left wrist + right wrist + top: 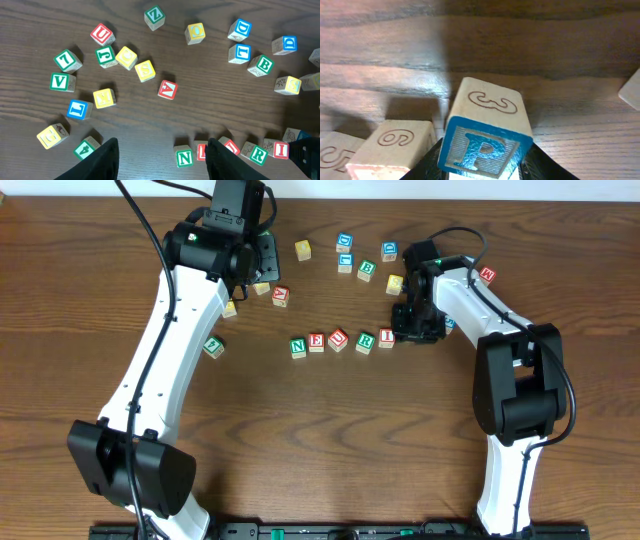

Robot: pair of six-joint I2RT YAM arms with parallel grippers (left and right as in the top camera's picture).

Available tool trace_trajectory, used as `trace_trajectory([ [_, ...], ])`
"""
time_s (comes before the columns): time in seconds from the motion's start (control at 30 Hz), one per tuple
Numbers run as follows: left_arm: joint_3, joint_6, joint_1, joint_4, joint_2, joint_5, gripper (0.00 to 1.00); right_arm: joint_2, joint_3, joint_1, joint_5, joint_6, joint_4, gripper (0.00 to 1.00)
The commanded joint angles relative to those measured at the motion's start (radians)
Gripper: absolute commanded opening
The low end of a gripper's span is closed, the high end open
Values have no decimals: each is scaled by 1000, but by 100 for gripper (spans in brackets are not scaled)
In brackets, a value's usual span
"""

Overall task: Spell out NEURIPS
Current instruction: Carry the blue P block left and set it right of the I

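Blue P cube [482, 145] is flanked by the right gripper [482, 164] beside the I cube [386, 338]; whether it is clenched or released cannot be told. Left gripper [162, 155] is held apart, empty. The cube could be dragged askew if fingers are lifted while touching

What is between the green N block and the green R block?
Two red-lettered blocks, E then U, sit between N and R, seen in the overhead view.

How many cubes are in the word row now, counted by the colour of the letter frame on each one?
Green: 2, N and R
Red: 3, E, U and I
Blue: 1, P, at the row's end beside I
Total: 6
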Motion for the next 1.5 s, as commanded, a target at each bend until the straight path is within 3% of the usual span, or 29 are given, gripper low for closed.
trace_trajectory([
  [0.0, -5, 18, 5, 0, -4, -13, 55, 6, -6, 8, 57, -35, -8, 38],
  [0.37, -5, 17, 5, 1, -4, -13, 55, 6, 5, 8, 74, -21, 47, 38],
  [0.7, -5, 18, 5, 1, -4, -13, 55, 6, 36, 8, 74, 117, 53, 43],
  [1.07, -5, 18, 5, 1, -4, -13, 55, 4, 40, 8, 102, 187, 84, 37],
  [1.47, -5, 17, 5, 16, -4, -13, 55, -3, 90, 9, 135, 142, 58, 31],
])
